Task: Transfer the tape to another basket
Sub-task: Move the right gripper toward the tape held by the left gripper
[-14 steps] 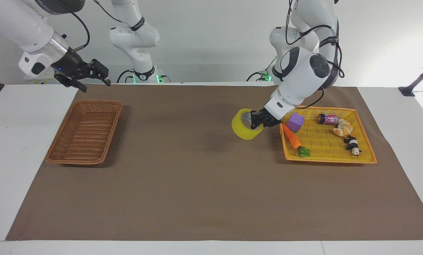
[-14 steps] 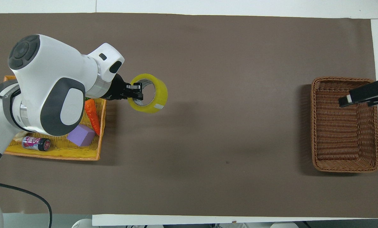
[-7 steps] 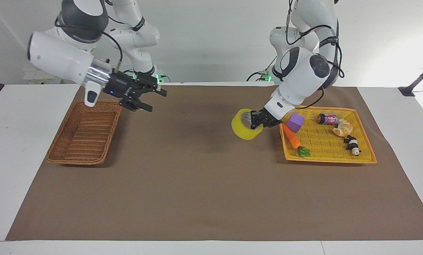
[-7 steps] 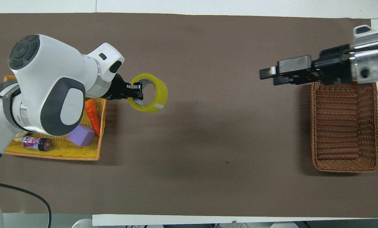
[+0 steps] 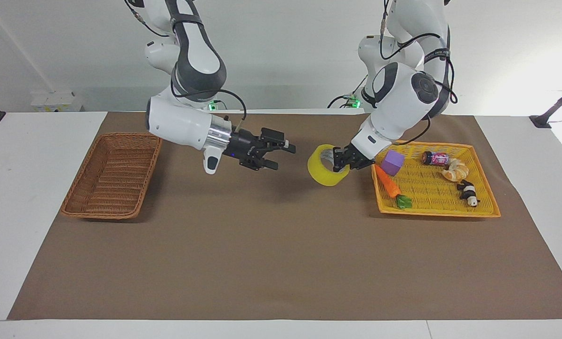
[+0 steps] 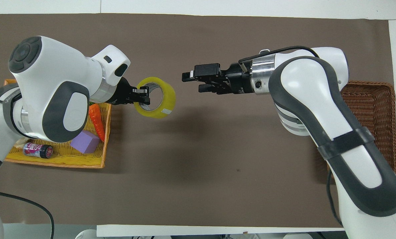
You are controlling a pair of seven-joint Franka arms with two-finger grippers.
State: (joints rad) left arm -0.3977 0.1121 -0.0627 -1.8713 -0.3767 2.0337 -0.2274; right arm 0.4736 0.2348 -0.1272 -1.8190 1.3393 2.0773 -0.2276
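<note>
Tape (image 5: 327, 165): being held clear of the bench (image 5: 271, 254) by the left gripper (image 5: 341, 160), whose fingers are closed on the roll's wall, one inside the core. It is being carried over bare brown mat, just beside the yellow mesh tray (image 5: 485, 207) at the left arm's end.

Progress: the tape is judged already lifted out of the tray; transfer to the wicker basket (image 5: 114, 175) is not yet done. A handover is judged to be the step in hand.

Right gripper (image 5: 281, 157): being held over the mat's middle, fingers spread wide and pointing at the tape, near it but apart.

Basket: being left unoccupied at the right arm's end, well apart from the tape.

Tray contents: carrot toy (image 5: 388, 183), purple block (image 5: 393, 162), small can (image 5: 435, 158), peeled-fruit toy (image 5: 456, 170), panda figure (image 5: 469, 193) are being left in place.

Room: open mat is being offered between tape and basket; the tray's rim beside the left gripper is the only close edge.
</note>
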